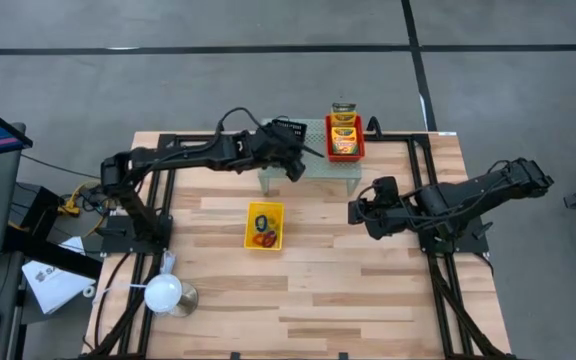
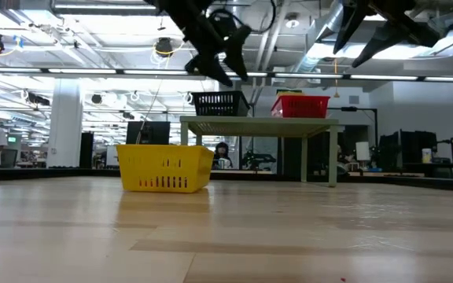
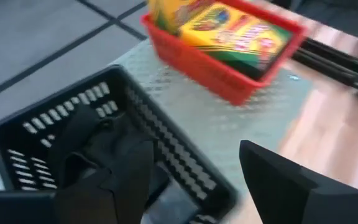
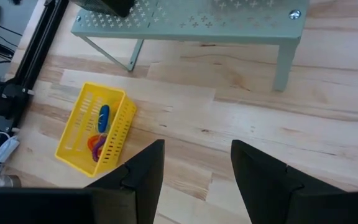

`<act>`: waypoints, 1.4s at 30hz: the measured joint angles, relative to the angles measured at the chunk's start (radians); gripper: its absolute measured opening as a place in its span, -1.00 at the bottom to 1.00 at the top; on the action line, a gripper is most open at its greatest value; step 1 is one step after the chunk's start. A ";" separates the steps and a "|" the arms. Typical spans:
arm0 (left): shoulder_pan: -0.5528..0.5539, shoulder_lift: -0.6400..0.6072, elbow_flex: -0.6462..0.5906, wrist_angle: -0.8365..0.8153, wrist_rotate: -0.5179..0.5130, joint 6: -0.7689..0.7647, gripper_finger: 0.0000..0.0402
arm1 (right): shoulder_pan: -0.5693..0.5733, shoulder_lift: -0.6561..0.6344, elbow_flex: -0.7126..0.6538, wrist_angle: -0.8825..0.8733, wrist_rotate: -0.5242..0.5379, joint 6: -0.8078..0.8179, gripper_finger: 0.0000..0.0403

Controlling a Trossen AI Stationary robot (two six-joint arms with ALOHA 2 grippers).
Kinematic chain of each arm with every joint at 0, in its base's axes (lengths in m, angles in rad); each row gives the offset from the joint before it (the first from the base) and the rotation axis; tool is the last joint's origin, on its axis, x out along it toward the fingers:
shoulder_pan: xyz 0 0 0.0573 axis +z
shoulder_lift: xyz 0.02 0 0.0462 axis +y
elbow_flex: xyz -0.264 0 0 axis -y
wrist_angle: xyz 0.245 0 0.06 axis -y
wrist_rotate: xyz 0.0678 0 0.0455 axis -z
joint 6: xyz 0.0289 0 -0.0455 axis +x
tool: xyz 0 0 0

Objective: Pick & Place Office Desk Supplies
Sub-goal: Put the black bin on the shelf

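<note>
Yellow basket [image 1: 264, 226], one, slotted plastic, on the wood table [image 1: 348, 290], holds ring bands [image 4: 98, 134]: blue, orange, red visible, exact count unclear. One red basket [image 1: 345, 140] and one black basket [image 1: 286, 128] sit on the pale green perforated metal shelf [image 1: 313, 170]. Red one holds two crayon boxes [image 3: 241, 34], yellow-green, lettering unreadable. Left gripper [image 3: 194, 174] above the black basket, fingers apart, empty. Right gripper [image 4: 194, 165] raised over the table right of the shelf, fingers apart, empty. One white round lamp [image 1: 164, 292] at the table's left corner.
</note>
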 joint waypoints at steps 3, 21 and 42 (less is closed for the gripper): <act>0.010 0.022 0.000 -0.007 -0.003 -0.008 0.16 | -0.002 0.000 0.000 -0.001 -0.001 -0.003 -0.09; 0.003 0.107 0.000 0.000 0.023 0.080 0.03 | -0.001 0.000 0.000 -0.011 -0.020 -0.021 -0.09; 0.002 0.094 0.001 -0.006 0.066 0.161 -0.66 | 0.000 0.000 0.000 -0.021 -0.020 -0.025 -0.09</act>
